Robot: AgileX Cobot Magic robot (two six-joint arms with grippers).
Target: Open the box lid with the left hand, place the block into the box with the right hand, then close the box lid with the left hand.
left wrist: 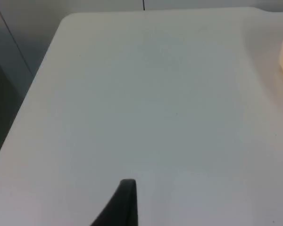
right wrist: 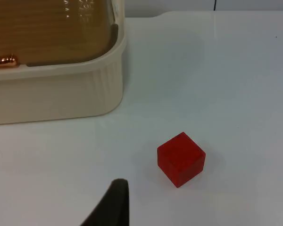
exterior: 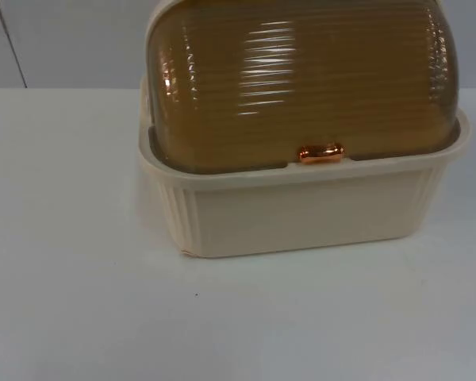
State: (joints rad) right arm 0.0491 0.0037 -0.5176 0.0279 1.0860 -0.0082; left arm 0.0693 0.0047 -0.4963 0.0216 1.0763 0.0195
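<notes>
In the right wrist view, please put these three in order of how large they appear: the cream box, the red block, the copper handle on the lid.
Largest to smallest, as they appear:
1. cream box, though the picture's edge cuts it off
2. red block, on the table beside the box
3. copper handle, only partly showing, so its full size is uncertain

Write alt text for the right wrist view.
A red block sits on the white table, apart from a cream ribbed box whose amber lid is shut, copper handle at its front edge. One black fingertip of the right gripper stands nearby.
</notes>
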